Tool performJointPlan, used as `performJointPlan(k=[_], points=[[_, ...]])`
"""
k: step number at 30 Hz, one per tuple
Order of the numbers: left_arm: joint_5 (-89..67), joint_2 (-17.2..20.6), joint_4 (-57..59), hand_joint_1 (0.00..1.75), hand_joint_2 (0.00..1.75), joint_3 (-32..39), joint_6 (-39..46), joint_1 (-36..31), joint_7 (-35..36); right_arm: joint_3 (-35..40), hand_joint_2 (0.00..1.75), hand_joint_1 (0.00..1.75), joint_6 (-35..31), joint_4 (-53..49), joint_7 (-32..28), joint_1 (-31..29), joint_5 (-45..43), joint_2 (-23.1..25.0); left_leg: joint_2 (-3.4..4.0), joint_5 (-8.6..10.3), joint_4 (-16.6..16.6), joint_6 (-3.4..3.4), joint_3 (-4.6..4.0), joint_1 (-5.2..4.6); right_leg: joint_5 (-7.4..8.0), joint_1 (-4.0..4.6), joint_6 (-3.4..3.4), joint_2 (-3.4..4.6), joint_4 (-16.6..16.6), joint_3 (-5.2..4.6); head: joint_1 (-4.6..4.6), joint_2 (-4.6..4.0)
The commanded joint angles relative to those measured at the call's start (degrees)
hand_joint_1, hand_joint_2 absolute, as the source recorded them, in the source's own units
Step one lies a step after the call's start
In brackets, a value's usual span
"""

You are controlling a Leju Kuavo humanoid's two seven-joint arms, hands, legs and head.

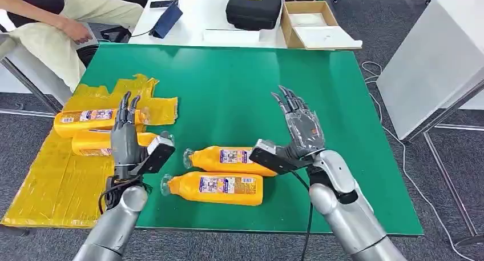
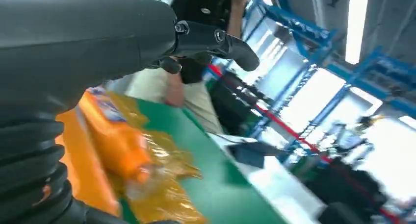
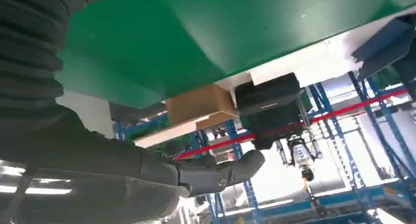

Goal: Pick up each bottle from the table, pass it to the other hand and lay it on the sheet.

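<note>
Left hand [image 1: 126,136]: raised above the near left part of the desk, fingers [image 1: 124,108] straight and apart, holding nothing; tips over the edge of the sheet, in front of the two bottles lying there.
Right hand [image 1: 301,127]: raised over the middle of the desk, fingers [image 1: 288,103] stretched out and spread, holding nothing; just right of the bottles on the green top.
Green-topped desk [image 1: 240,84]: broad, flat surface carrying bottles and sheet.
Crinkled yellow plastic sheet [image 1: 54,181]: spread over the desk's left edge, far end bunched up.
Two orange plastic bottles with labels on the sheet [image 1: 85,119]: lying on their sides, one just nearer than the other [image 1: 91,143], close together.
Two orange plastic bottles with clear caps on the green top [image 1: 225,158]: lying on their sides near the front edge, caps toward the left hand, the nearer one [image 1: 220,187] just beside the farther; both off the sheet.
Black zipped case [image 1: 253,7]: on the white desk beyond.
Open brown cardboard box [image 1: 308,25]: just right of the case.
Person in light clothing [image 1: 68,21]: at the far left corner, hand near the desk edge.
</note>
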Motion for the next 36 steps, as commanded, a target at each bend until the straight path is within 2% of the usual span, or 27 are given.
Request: performJointPlan(k=[1, 2, 6, 7, 9, 11, 12, 16, 18, 19, 21, 23, 24, 25, 36], points=[[2.04, 0.16, -5.5, 0.0, 1.75, -5.38, 0.04, -0.27, 0.86, 10.33, 1.75, 0.0, 1.75, 8.66, 2.0, -6.39, 4.08, -0.94, 0.06, -0.07, -0.02, -0.15, 0.18, 0.05, -0.04, 0.06, -0.12, 0.01, -0.05, 0.17, -0.02, 0.0], [2.18, 0.25, -6.42, 0.0, 1.75, -5.44, 0.21, 0.45, 0.68, 11.03, 1.75, 0.0, 2.17, 9.83, 2.01, -6.58, 4.18, -0.71, 0.08, -0.16, -0.04, -0.24, 0.39, 0.05, -0.12, 0.06, -0.18, 0.01, -0.05, 0.36, 0.0, 0.0], [2.17, 0.29, -7.12, 0.0, 1.75, -5.62, 0.36, 1.09, 0.59, 11.84, 1.75, 0.0, 2.41, 11.47, 2.01, -7.01, 4.36, -0.53, 0.09, -0.11, -0.02, -0.18, 0.22, 0.05, -0.06, 0.07, -0.13, 0.04, -0.05, 0.2, -0.02, 0.0], [2.17, 0.29, -7.12, 0.0, 1.75, -5.62, 0.36, 1.09, 0.59, 11.84, 1.75, 0.0, 2.41, 11.47, 2.01, -7.01, 4.36, -0.53, 0.12, -0.19, -0.03, -0.27, 0.41, 0.05, -0.13, 0.07, -0.19, 0.04, -0.05, 0.36, 0.0, 0.0], [2.03, 0.27, -7.14, 0.0, 1.75, -5.64, 0.53, 1.1, 0.56, 12.03, 1.75, 0.0, 2.61, 11.73, 2.01, -7.32, 4.53, -0.59, 0.05, -0.08, -0.02, -0.15, 0.14, 0.04, -0.05, 0.05, -0.11, 0.0, -0.04, 0.11, 0.0, 0.0], [1.39, 0.27, -7.19, 0.0, 1.75, -5.99, 1.03, 1.46, 0.57, 12.62, 1.75, 0.0, 2.97, 13.18, 2.01, -7.49, 4.55, -0.39, 0.09, -0.25, -0.03, -0.34, 0.57, 0.05, -0.2, 0.07, -0.25, -0.01, -0.05, 0.53, -0.02, 0.0], [1.05, 0.16, -7.34, 0.0, 1.75, -6.19, 1.32, 2.12, 0.76, 13.33, 1.75, 0.0, 3.39, 14.77, 2.05, -7.54, 4.59, -0.29, 0.07, -0.11, -0.03, -0.18, 0.23, 0.04, -0.07, 0.05, -0.13, 0.02, -0.05, 0.2, 0.0, 0.0], [0.9, -0.17, -8.02, 0.0, 1.75, -6.0, 1.35, 2.8, 1.04, 15.27, 1.75, 0.0, 4.31, 17.04, 1.41, -7.63, 4.28, 0.26, 0.09, -0.19, -0.08, -0.28, 0.48, 0.07, -0.14, 0.08, -0.21, 0.01, -0.13, 0.46, 0.0, 0.0], [0.94, -0.24, -8.11, 0.0, 1.75, -6.03, 1.1, 2.55, 1.08, 15.41, 1.75, 0.0, 5.05, 16.86, 0.94, -7.53, 2.82, 0.05, 0.03, -0.09, -0.04, -0.16, 0.17, 0.04, -0.06, 0.05, -0.12, -0.01, -0.06, 0.16, 0.02, 0.0], [0.96, -0.25, -8.07, 0.0, 1.75, -6.04, 1.05, 2.47, 1.09, 15.36, 1.75, 0.0, 5.35, 16.88, 0.87, -7.54, 2.35, -0.01, 0.06, -0.17, -0.04, -0.25, 0.36, 0.05, -0.13, 0.06, -0.19, 0.0, -0.06, 0.34, -0.02, 0.0], [1.02, -0.31, -7.93, 0.0, 1.75, -6.05, 0.93, 2.07, 1.15, 15.23, 1.75, 0.0, 6.04, 16.94, 0.78, -7.71, 1.32, -0.28, 0.01, -0.08, -0.03, -0.16, 0.14, 0.04, -0.06, 0.05, -0.12, -0.03, -0.05, 0.13, 0.0, 0.0], [1.02, -0.31, -7.93, 0.0, 1.75, -6.05, 0.93, 2.07, 1.15, 15.23, 1.75, 0.0, 6.04, 16.94, 0.78, -7.71, 1.32, -0.28, 0.03, -0.24, -0.05, -0.37, 0.58, 0.05, -0.22, 0.07, -0.27, -0.06, -0.05, 0.54, 0.0, 0.0], [1.02, -0.31, -7.93, 0.0, 1.75, -6.05, 0.93, 2.07, 1.15, 15.23, 1.75, 0.0, 6.04, 16.94, 0.78, -7.71, 1.32, -0.28, 0.02, -0.1, -0.02, -0.19, 0.18, 0.05, -0.07, 0.06, -0.14, -0.03, -0.04, 0.17, 0.0, 0.0], [1.02, -0.31, -7.93, 0.0, 1.75, -6.05, 0.93, 2.07, 1.15, 15.23, 1.75, 0.0, 6.04, 16.94, 0.78, -7.71, 1.32, -0.28, 0.04, -0.18, -0.02, -0.29, 0.39, 0.05, -0.15, 0.07, -0.21, -0.03, -0.04, 0.36, 0.0, 0.0], [2.18, -0.89, -5.12, 0.0, 1.75, -7.39, -0.18, -0.89, 1.59, 16.38, 1.75, 0.0, 7.65, 19.05, 2.67, -5.99, -1.62, -1.05, -0.09, -0.08, -0.03, -0.19, 0.22, 0.06, -0.1, 0.07, -0.14, -0.15, -0.06, 0.21, 0.0, 0.0]])
